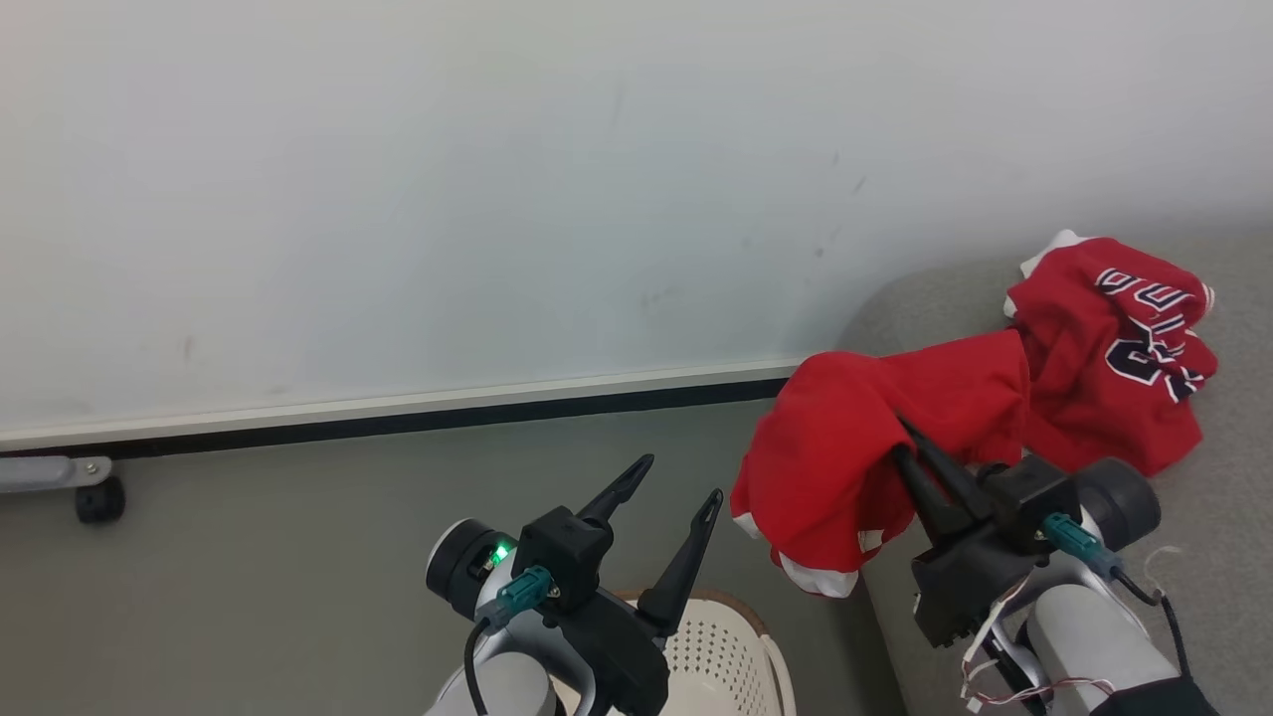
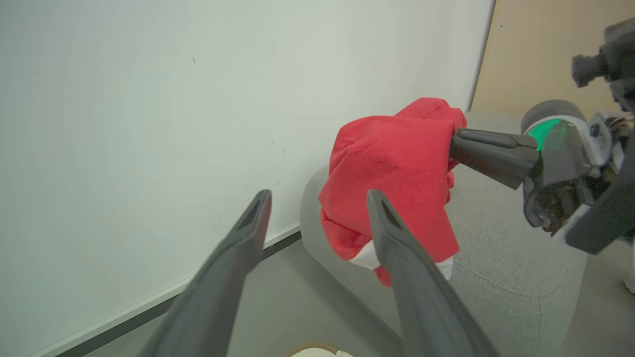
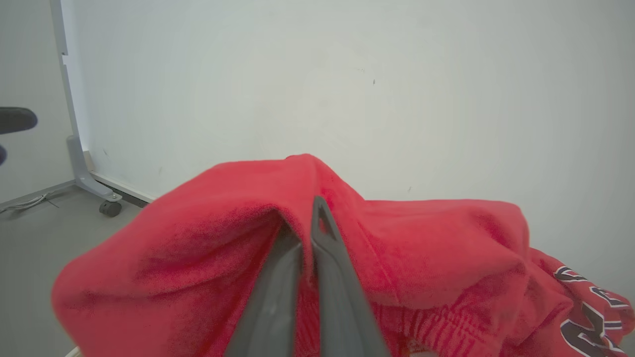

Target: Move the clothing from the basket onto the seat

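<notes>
Clothing (image 1: 825,457) in right gripper (image 1: 898,438) (seat (image 1: 1233,517) edge)

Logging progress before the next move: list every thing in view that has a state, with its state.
left pincer: open, empty, above the basket.
right pincer: shut on the red garment.
red garment: held up, hanging over the seat's end.
jersey: crumpled, lying on the seat.
basket: upright on the floor, mostly out of frame.

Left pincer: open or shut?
Open. The left pincer has its fingers wide apart by the basket, nothing between them; the red clothing is clamped in the right pincer.
</notes>
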Tool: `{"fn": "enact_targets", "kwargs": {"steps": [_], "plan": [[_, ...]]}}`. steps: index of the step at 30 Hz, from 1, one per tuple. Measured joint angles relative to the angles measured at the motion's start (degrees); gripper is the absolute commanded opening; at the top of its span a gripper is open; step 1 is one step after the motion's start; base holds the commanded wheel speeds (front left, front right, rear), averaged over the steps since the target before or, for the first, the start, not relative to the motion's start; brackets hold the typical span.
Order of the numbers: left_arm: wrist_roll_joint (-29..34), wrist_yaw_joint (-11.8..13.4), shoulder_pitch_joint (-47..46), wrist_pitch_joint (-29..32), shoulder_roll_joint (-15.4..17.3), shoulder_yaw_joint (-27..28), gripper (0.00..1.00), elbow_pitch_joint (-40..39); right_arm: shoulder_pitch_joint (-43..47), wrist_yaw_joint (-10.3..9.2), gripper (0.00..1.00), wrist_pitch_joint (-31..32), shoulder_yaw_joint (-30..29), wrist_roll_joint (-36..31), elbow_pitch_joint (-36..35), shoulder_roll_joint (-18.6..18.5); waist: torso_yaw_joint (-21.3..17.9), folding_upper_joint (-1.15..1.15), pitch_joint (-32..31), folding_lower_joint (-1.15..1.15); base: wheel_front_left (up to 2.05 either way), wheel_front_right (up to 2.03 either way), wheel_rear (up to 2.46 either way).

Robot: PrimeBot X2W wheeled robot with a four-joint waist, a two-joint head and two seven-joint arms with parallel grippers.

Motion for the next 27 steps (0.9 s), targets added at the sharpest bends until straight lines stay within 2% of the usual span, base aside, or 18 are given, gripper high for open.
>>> {"fn": "enact_targets", "kwargs": {"steps": [12, 21, 27], "plan": [[-0.3, 0.6, 2.0, -0.7, -0.6, -0.1, 1.0, -1.8, 3.9, -2.82, 0.0, 0.0, -3.9, 0.0, -6.9, -6.0, -8.9, 0.0, 1.1, 0.0, 0.0, 0.0, 0.0], [0.2, 1.0, 2.0, -1.2, -1.1, -0.6, 1.0, -2.7, 5.5, -3.47, 0.0, 0.0, -6.0, 0.5, -10.0, -8.0, -15.2, 0.0, 2.7, 0.0, 0.0, 0.0, 0.0], [0.7, 1.0, 1.8, -1.2, -1.6, -1.5, 1.0, -3.3, 5.8, -3.88, 0.0, 0.0, -7.7, 1.1, -11.0, -9.4, -17.0, 0.0, 4.6, 0.0, 0.0, 0.0, 0.0]]}}
